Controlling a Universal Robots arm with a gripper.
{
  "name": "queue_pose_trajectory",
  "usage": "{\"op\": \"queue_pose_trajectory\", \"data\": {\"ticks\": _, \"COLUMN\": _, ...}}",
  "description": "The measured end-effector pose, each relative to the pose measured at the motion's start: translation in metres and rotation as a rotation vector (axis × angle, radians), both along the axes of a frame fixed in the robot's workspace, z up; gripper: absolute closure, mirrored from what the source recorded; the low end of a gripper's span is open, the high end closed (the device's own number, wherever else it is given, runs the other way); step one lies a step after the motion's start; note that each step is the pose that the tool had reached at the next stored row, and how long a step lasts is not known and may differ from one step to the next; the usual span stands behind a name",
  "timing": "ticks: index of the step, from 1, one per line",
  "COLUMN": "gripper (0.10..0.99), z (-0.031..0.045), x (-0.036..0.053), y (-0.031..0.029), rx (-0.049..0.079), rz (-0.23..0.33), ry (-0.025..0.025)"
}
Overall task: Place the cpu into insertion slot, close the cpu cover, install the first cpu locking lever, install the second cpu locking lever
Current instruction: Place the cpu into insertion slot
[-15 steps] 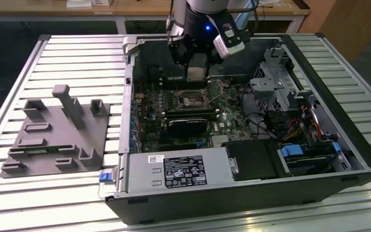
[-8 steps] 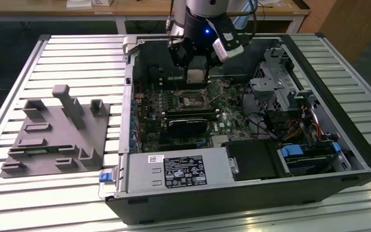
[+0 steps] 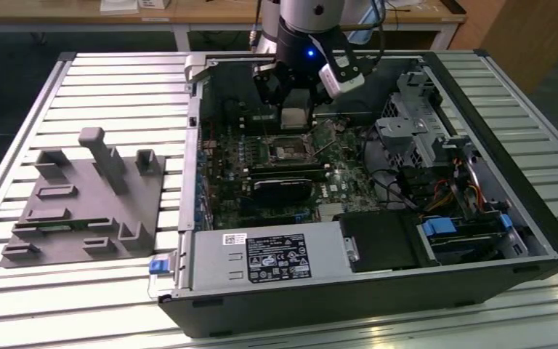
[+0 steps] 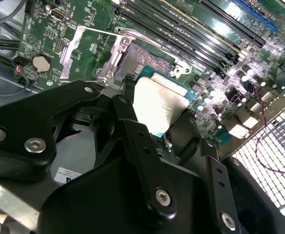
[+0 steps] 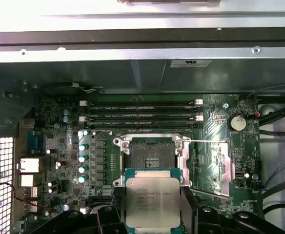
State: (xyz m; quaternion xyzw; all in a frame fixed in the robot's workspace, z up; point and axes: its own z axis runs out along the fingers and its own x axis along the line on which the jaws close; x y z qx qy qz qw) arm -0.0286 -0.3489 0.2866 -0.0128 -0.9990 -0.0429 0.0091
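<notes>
The exterior view looks down slantwise from well back over the open black metal computer case point(image 3: 357, 298). Both wrist views hang close above the square black metal-rimmed insertion slot point(image 5: 151, 157) point(image 4: 143, 57) inside that case: the first wrist view nearly square-on, the second wrist view oblique, seemingly from the slot's opposite side. All views share the slot point(image 3: 287, 149).

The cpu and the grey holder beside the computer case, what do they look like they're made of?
The cpu: a pale, satin metal lid, softly reflective, on a thin green board whose edge shows around it, probably fibreglass laminate. The grey holder: matte, uniform grey with blocky posts and slots and no shine; likely plastic, perhaps printed, though painted metal cannot be ruled out.
</notes>
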Motion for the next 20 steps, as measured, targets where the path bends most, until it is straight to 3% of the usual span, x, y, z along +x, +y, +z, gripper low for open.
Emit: {"op": "queue_pose_trajectory", "data": {"ticks": 20, "gripper": 0.549, "z": -0.0209, "x": 0.0000, "y": 0.0000, "rx": 0.000, "rz": 0.000, "ry": 0.0000}}
